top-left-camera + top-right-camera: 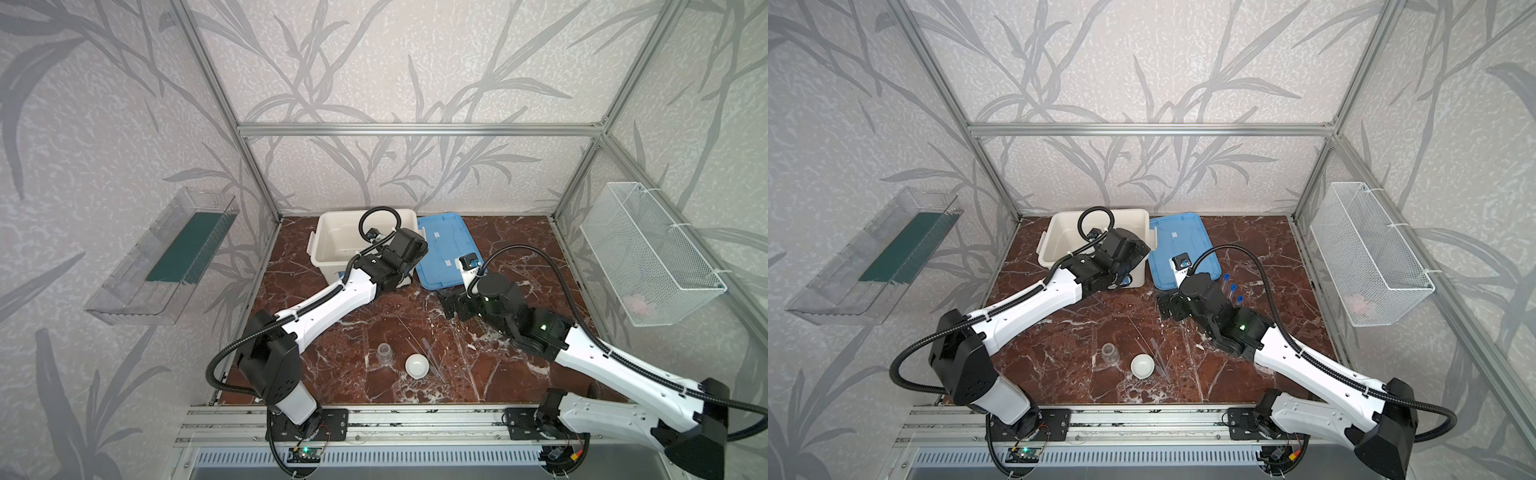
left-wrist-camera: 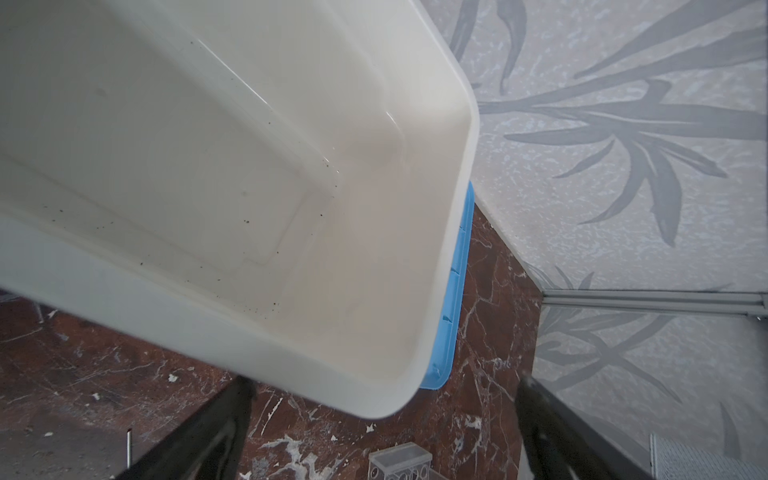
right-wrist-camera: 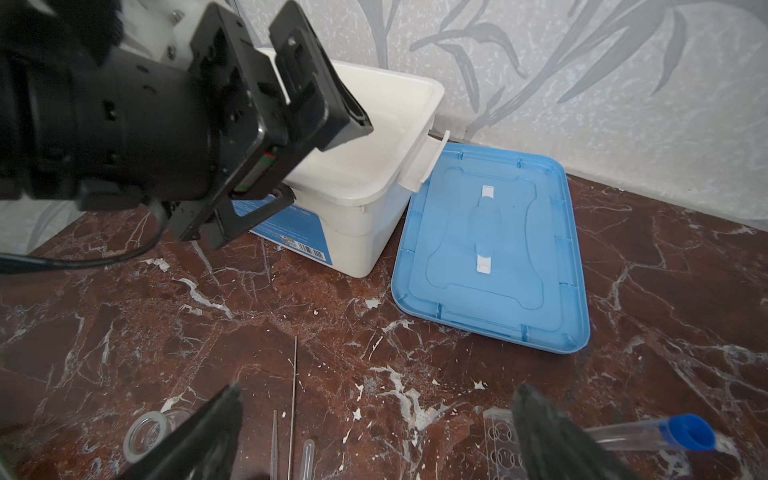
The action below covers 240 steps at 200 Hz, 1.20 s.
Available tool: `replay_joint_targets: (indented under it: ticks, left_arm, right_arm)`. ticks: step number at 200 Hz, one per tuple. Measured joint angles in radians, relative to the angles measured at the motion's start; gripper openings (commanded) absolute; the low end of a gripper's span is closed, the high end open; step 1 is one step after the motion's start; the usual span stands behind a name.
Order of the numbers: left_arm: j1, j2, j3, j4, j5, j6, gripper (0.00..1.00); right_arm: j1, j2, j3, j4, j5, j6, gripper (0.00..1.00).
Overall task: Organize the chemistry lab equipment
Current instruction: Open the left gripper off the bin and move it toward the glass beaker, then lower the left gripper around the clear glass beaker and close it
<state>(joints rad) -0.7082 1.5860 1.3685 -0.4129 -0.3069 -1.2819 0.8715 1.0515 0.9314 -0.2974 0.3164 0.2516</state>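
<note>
While left gripper [image 2: 385, 384] and right gripper [image 3: 379, 390] hung spread and empty, the far tub [image 1: 328, 220] sat bare, lid [image 1: 442, 249] off
Beaker [image 1: 385, 353], dish [image 1: 417, 365], pipettes [image 3: 308, 451] lay near; test tubes [image 1: 1233, 287] and rack [image 3: 496, 436] right – seemingly nothing yet stowed

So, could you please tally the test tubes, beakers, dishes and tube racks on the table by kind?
Test tubes: 3
Beaker: 1
White dish: 1
Tube rack: 1
Total: 6
</note>
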Motion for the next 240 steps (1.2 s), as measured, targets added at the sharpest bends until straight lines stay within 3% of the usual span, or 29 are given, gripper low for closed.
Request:
replay_joint_targets:
  ticks: [54,84,104,131,163,218,240]
  left_arm:
    - [0.000,-0.240,-0.134,-0.043,0.118,0.113,0.99]
    - [0.000,-0.299,-0.167,-0.072,0.308,0.315,0.99]
    - [-0.010,-0.303,-0.116,-0.224,0.383,0.456,0.99]
    - [-0.042,-0.320,-0.109,-0.410,0.389,0.575,0.99]
    - [-0.072,-0.394,-0.279,-0.483,0.399,0.610,0.99]
    - [-0.145,-0.371,-0.424,-0.487,0.349,0.585,0.95]
    - [-0.160,-0.351,-0.447,-0.466,0.318,0.568,0.88]
  right_arm:
    - [-0.062,-0.121,-0.002,-0.110,-0.064,0.033,0.99]
    - [-0.066,-0.131,-0.003,-0.179,-0.116,0.032,0.99]
    - [-0.066,-0.124,-0.004,-0.230,-0.166,0.019,0.99]
    - [-0.066,-0.105,-0.004,-0.272,-0.261,-0.015,0.99]
    - [-0.046,-0.007,-0.004,-0.286,-0.362,-0.029,0.99]
    - [0.034,0.063,-0.026,-0.246,-0.385,0.008,0.99]
    - [0.034,0.060,-0.038,-0.239,-0.368,0.030,0.99]
